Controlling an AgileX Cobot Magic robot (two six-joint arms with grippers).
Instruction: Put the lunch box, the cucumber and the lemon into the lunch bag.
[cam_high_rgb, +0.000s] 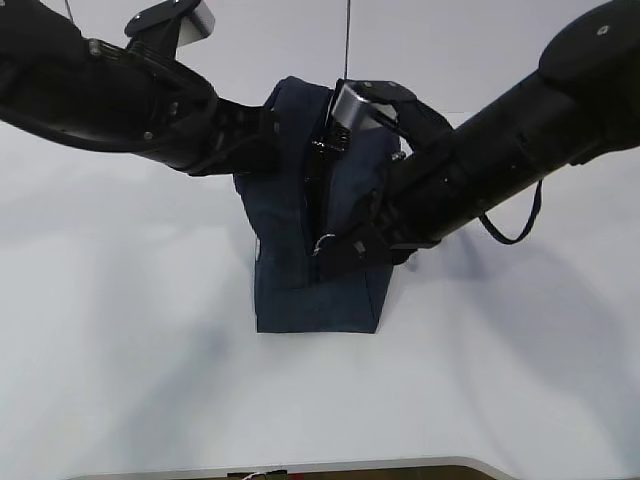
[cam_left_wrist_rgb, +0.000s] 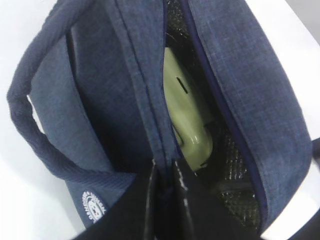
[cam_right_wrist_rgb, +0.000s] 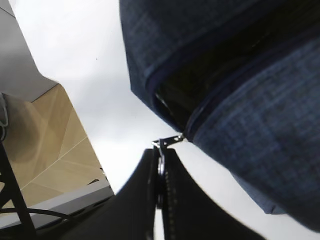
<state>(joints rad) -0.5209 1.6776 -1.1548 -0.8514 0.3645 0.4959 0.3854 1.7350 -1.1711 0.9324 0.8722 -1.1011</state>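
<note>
On the table, both grippers are clamped on the bag: left pinching its rim, right its zipper ring.

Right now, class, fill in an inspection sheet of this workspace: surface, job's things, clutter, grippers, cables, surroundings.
Surface: white table, bare where seen.
Job's things: lunch bag upright, top open; lunch box inside, green lid showing; cucumber and lemon not visible.
Clutter: nothing seen.
Grippers: left gripper shut on the bag's opening edge; right gripper shut on the zipper pull.
Cables: black cable looping off the right arm.
Surroundings: wooden floor beyond the table edge.
</note>
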